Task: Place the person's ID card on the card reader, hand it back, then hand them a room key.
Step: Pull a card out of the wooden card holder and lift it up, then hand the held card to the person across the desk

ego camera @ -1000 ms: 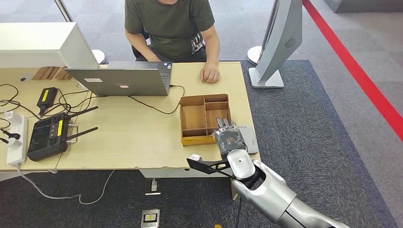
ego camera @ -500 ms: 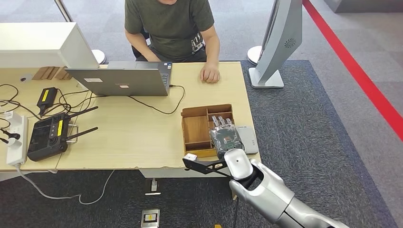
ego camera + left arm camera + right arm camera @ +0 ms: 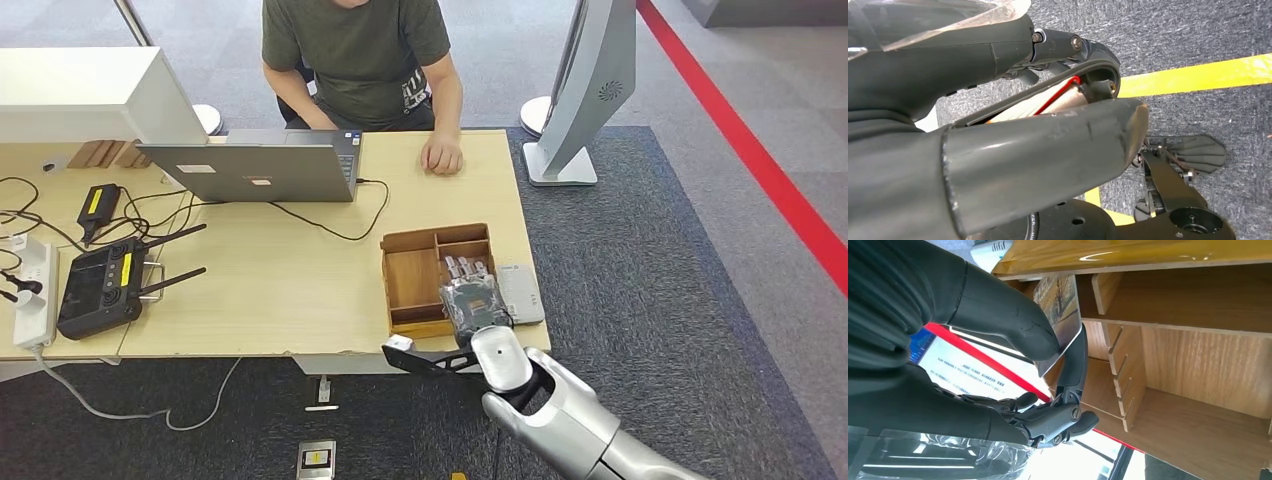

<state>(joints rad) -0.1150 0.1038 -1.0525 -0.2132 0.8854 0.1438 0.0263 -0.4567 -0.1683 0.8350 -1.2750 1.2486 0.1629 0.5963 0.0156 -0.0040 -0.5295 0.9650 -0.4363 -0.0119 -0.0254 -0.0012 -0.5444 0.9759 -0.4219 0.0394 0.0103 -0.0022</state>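
A printed card (image 3: 1060, 302), most likely the room key, is pinched between the thumb and a dark finger of the right hand (image 3: 474, 301), which sits over the wooden organizer tray (image 3: 412, 283) at the table's (image 3: 280, 290) near right corner. The white card reader (image 3: 521, 292) lies just beside the tray at 3 o'clock. The person's hand (image 3: 441, 156) rests at 12 o'clock. Judging by this, the key pickup is in hand; next the card must be lifted out and carried toward the person. The left hand (image 3: 1013, 130) hangs over carpet; it is open, not clenched.
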